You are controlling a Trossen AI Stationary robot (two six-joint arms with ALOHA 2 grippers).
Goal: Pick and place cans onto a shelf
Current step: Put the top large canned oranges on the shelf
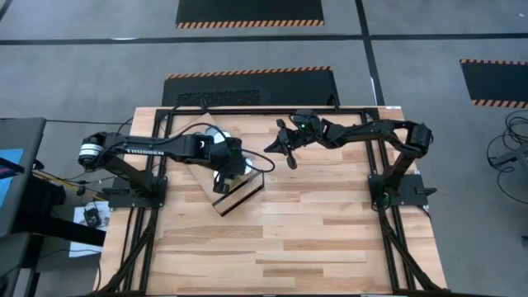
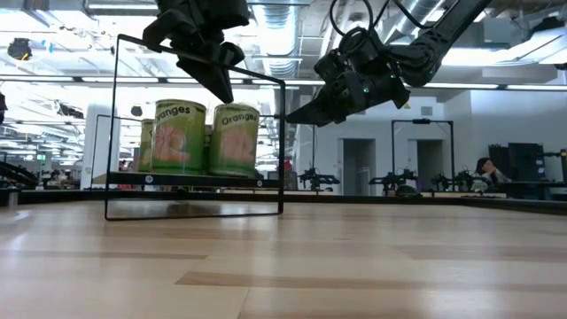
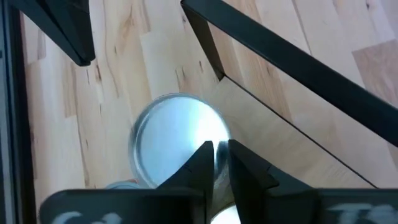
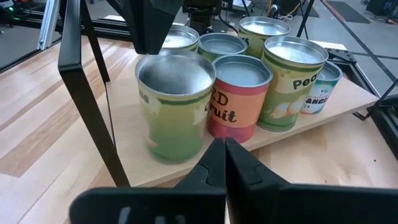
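Several cans stand upright on the shelf [image 4: 339,102], a light plywood board with a black open frame [image 4: 81,93] at one end. They include a red one [image 4: 239,99] and green ones [image 2: 177,137]. My left gripper [image 3: 219,148] points down over the green can [image 4: 174,106] nearest the frame. Its fingers are a narrow slit apart at the rim of that can's silver top [image 3: 174,134]. My right gripper [image 4: 221,146] is shut on nothing. It hovers level to the right of the shelf, pointing at the cans [image 1: 266,150]. My left gripper comes from above, slanting down, with its fingertips [image 3: 205,152] at the near rim [image 3: 214,163] of the green can's top. I cannot tell whether they touch the rim. The can stands upright on the shelf board.
The shelf [image 1: 239,194] sits at the table's left centre. Bare wooden tabletop [image 1: 313,239] stretches toward the near and right edges. Black frame rails [image 1: 388,239] run along the table's sides. In the low view, a person [image 2: 485,168] sits far back in the room.
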